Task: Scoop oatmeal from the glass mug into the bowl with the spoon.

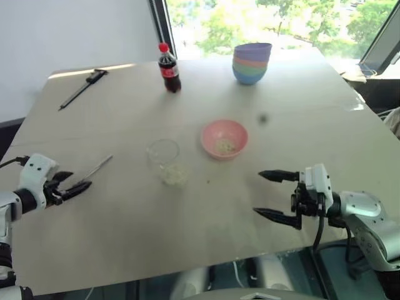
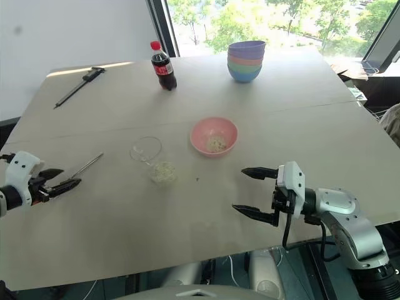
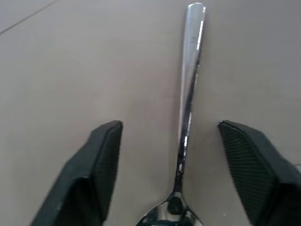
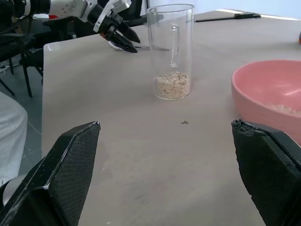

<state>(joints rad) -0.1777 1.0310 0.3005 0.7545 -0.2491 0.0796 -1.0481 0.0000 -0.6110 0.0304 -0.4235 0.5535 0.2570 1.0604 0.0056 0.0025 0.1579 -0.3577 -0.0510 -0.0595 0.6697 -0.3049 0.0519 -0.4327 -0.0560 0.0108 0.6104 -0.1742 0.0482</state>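
Lying flat on the beige table [image 1: 187, 225], the spoon [image 1: 97, 167] has its oval end between the fingers of the left gripper [image 1: 80, 185] near the table's left edge, its thin handle running away from that gripper toward the glass mug [image 1: 165, 160]. In the left wrist view the two black fingers [image 3: 101, 165] stand apart on either side of the spoon's neck, with table showing between each pad and the metal, so nothing is clamped. The glass mug stands upright near the table's middle, a low heap of pale oatmeal [image 4: 172, 84] in its bottom. Just beside it, to its right and slightly farther back, sits the pink bowl [image 1: 224, 138], with a thin scatter of flakes inside. The right gripper [image 1: 275, 195] hangs over the table's near right part, pointing sideways toward the mug, its fingers spread wide and empty, well apart from mug and bowl. At the far side stand a cola bottle [image 1: 168, 68], a stack of pastel bowls [image 1: 252, 62] and a thin black tool [image 1: 82, 87].
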